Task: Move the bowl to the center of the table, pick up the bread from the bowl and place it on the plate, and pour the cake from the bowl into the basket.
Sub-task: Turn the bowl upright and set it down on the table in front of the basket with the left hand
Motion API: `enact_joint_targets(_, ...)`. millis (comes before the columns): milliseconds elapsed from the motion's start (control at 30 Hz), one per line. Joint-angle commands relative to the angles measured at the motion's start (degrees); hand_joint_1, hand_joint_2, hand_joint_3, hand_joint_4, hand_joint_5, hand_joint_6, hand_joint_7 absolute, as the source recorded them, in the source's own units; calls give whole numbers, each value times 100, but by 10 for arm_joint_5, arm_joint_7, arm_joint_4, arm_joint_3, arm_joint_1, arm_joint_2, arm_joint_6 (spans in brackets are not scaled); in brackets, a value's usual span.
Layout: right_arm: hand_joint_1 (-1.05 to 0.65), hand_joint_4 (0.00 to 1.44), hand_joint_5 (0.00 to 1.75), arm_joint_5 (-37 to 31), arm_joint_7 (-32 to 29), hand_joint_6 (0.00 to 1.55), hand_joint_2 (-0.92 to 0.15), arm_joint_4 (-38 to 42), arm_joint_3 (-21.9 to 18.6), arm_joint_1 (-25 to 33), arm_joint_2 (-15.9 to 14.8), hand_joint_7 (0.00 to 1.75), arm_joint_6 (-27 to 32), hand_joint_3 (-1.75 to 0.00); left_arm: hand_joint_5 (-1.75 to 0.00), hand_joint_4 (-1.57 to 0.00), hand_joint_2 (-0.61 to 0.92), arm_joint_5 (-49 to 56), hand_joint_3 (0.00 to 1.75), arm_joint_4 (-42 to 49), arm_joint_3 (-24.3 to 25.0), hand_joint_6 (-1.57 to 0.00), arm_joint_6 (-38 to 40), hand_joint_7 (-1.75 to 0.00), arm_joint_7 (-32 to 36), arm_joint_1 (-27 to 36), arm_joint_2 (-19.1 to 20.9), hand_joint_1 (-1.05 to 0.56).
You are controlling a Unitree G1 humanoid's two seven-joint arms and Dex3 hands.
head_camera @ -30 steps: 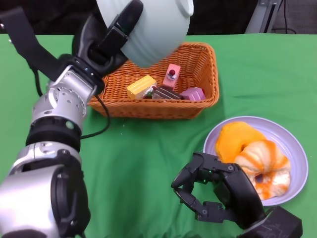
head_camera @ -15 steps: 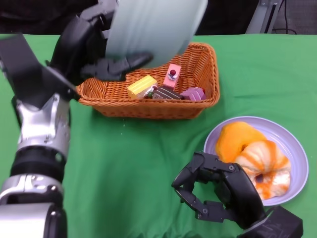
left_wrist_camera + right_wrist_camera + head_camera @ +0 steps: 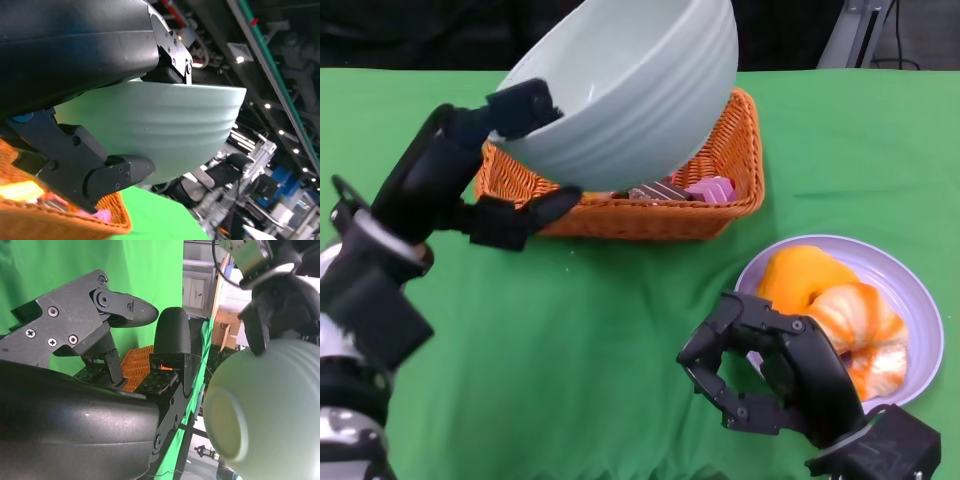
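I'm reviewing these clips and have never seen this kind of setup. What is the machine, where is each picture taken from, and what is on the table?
It is a humanoid robot at a green table. The wide picture looks down from its head; the other two come from cameras behind each wrist. The left robot hand holds a pale green bowl above a wicker basket with toy cake pieces in it. The right robot hand holds nothing, fingers curled, beside a lilac plate bearing orange bread.
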Motion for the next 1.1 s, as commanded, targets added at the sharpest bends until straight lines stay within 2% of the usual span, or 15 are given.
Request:
enact_joint_targets(33,-24,72,163,4,-7,69,-63,-5,-8,-1,-7,126,5,-72,-173,-69,39,72,139,-7,19,-72,-51,-151,76,23,27,-3)
enact_joint_targets(167,-22,70,160,8,-8,69,-66,-14,-11,-1,-7,124,17,-67,-159,-81,44,172,128,-3,61,-77,-117,-141,165,44,34,-3)
enact_joint_targets(333,-19,72,155,22,0,69,-66,-16,-15,-3,-7,122,20,-65,-150,-85,48,304,119,-25,94,-75,-132,-138,279,71,53,-5)
enact_joint_targets(467,-17,73,152,23,2,69,-66,-10,-19,-5,-6,121,13,-66,-155,-84,50,418,117,-59,92,-77,-121,-131,413,97,73,-6)
enact_joint_targets(533,-17,74,152,27,5,70,-66,-5,-21,-7,-5,120,8,-67,-166,-78,48,472,118,-72,77,-76,-111,-130,491,108,85,-3)
enact_joint_targets(600,-17,73,151,26,2,70,-66,3,-23,-11,-5,119,0,-67,-171,-76,44,530,120,-87,50,-77,-92,-129,582,122,103,-1)
enact_joint_targets(800,-18,73,150,25,1,70,-65,11,-27,-16,-6,117,-8,-70,-152,-88,46,648,107,-97,-76,-82,-18,-123,835,140,158,-6)
enact_joint_targets(833,-18,72,150,23,-1,70,-65,9,-27,-15,-7,118,-5,-71,-151,-92,42,660,111,-95,-98,-86,-4,-121,866,144,166,-8)
enact_joint_targets(1000,-20,71,149,17,-8,70,-64,-4,-29,-12,-10,119,9,-71,-161,-85,44,703,115,-77,-217,-84,63,-123,1010,146,204,-4)
enact_joint_targets(1100,-21,72,149,14,-12,70,-64,-10,-29,-10,-13,119,11,-71,-157,-85,41,709,119,-65,-281,-84,87,-121,1067,142,221,-2)
